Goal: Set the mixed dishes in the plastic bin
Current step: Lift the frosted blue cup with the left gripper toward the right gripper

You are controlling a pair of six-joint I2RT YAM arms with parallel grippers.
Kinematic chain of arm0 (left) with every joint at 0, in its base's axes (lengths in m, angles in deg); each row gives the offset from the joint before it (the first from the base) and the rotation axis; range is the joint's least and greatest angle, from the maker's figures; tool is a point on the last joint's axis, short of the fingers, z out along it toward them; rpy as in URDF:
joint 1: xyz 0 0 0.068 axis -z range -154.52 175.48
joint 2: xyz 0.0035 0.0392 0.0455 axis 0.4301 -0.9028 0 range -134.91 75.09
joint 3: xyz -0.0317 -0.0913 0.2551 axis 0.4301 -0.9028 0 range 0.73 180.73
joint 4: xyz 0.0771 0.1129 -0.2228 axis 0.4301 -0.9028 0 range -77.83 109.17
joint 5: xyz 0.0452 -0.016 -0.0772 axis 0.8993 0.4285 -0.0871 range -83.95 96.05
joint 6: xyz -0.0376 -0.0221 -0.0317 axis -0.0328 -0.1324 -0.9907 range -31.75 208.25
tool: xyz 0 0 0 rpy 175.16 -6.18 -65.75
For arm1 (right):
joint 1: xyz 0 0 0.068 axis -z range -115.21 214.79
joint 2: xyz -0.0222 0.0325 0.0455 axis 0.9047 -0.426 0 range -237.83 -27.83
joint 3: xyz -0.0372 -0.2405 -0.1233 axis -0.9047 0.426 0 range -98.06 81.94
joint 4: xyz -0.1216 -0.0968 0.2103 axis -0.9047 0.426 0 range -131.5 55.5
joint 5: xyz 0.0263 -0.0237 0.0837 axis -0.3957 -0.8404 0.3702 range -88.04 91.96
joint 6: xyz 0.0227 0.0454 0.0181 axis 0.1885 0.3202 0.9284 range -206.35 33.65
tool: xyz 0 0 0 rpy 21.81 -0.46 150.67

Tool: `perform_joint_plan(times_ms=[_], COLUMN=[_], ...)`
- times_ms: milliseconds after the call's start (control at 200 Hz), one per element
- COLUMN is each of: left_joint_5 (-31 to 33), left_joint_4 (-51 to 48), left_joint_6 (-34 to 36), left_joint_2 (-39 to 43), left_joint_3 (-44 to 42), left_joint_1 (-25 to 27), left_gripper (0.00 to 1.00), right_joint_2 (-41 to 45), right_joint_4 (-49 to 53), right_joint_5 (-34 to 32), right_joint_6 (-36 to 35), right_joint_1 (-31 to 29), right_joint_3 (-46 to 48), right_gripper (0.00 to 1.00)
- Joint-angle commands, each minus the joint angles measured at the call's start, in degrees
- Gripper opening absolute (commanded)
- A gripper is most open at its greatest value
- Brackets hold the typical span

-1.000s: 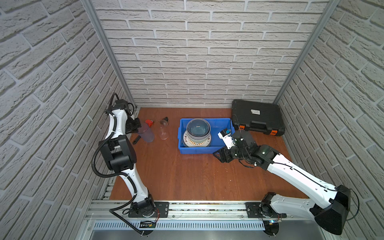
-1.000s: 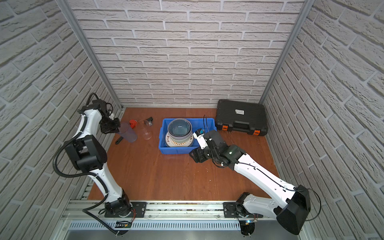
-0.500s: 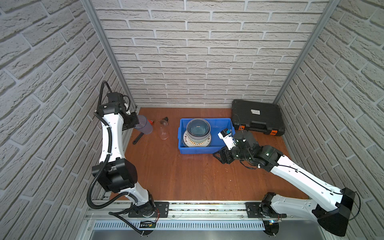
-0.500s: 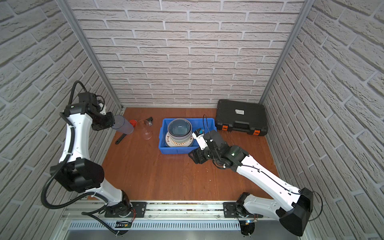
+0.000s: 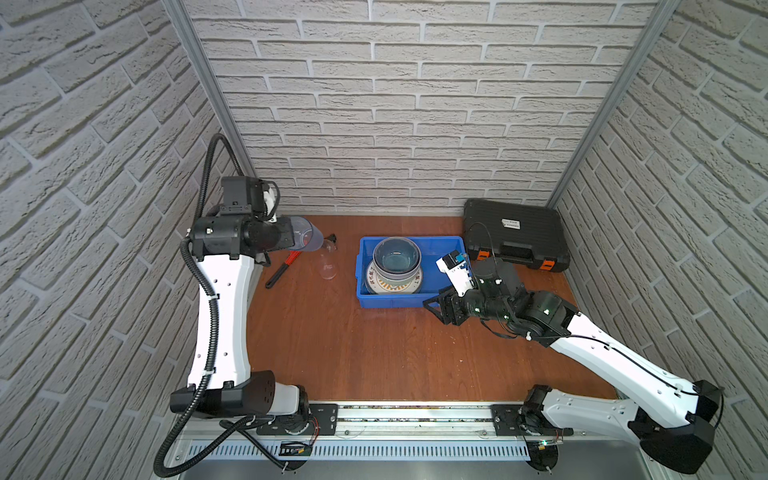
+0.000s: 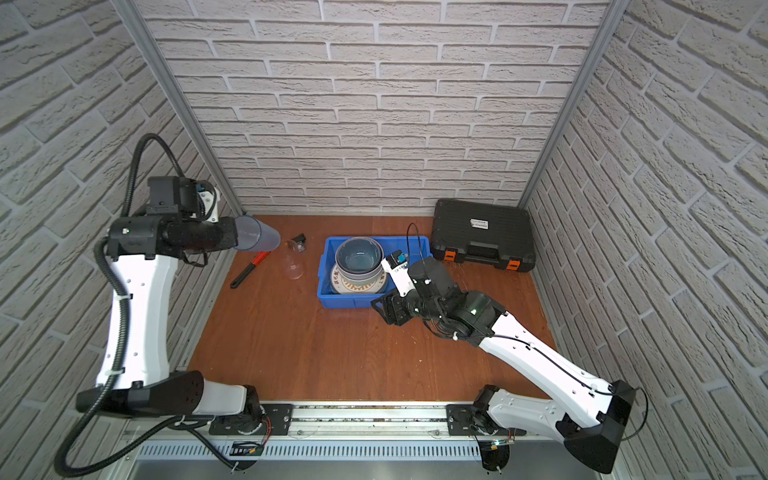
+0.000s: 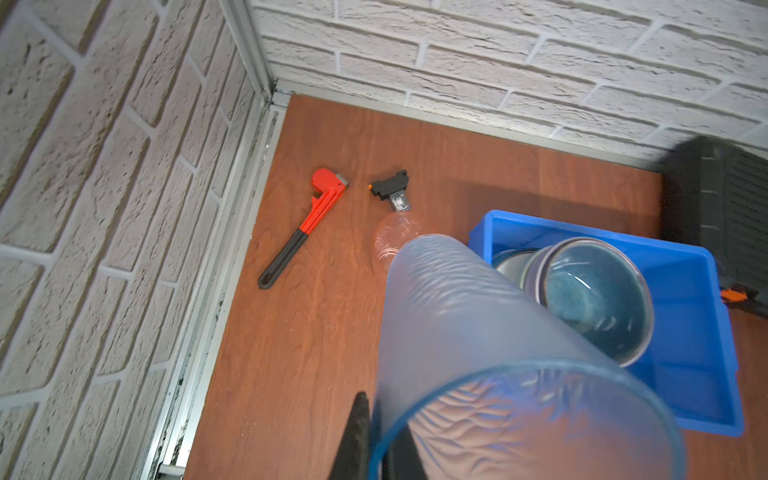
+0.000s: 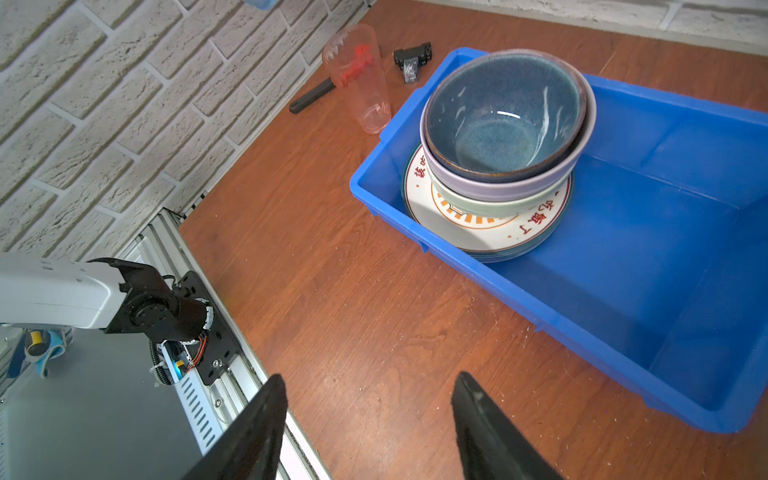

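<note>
Fingers of the left gripper (image 7: 376,424) are pinching the rim of a translucent, rippled bluish tumbler (image 7: 457,332), being lifted at a tilt above the red wrench (image 7: 320,208), while the right gripper (image 8: 365,415), spread wide and empty, is hovering beside the blue bin (image 8: 498,278) holding stacked plates (image 8: 490,232) and bowls (image 8: 503,124).

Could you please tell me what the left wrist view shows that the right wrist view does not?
Left wrist only: the left gripper shut on the bluish tumbler, the black tool case. Right wrist only: the right gripper, jaws open and empty, the left arm's base. Both: the blue bin, dark blue bowl, clear tumbler.
</note>
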Motion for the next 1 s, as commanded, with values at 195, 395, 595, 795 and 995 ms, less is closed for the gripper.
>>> perform_joint_plan(times_ms=[195,395,595,795,995], left_joint_5=[9.1,16.3,25.1,31.7,35.1], left_joint_4=[9.7,16.4,20.7,26.0,28.2], left_joint_6=[-7.7,-11.3,-13.5,-15.1,-14.9], left_joint_2=[5.3,5.9,4.8,4.9,4.4], left_joint_3=[-7.5,-13.3,-16.0,-19.8,-21.0], left_joint_1=[18.0,30.1,40.6,47.6,50.8], left_gripper=[0.0,0.0,0.0,0.0,0.0], right_joint_2=[-2.2,-5.5,-8.6,-9.5,-9.4], right_joint_4=[-3.1,-5.0,-7.7,-10.0,-11.8], right_joint_5=[-5.4,-9.2,-12.9,-16.7,-20.0], right_joint_6=[-0.4,-0.5,1.1,4.0,5.3], right_joint_1=[-5.4,-8.7,-10.4,-10.4,-10.4], right_joint_3=[-8.4,-13.0,-15.7,-15.2,-13.9], right_gripper=[0.6,0.56,0.5,0.41,0.32])
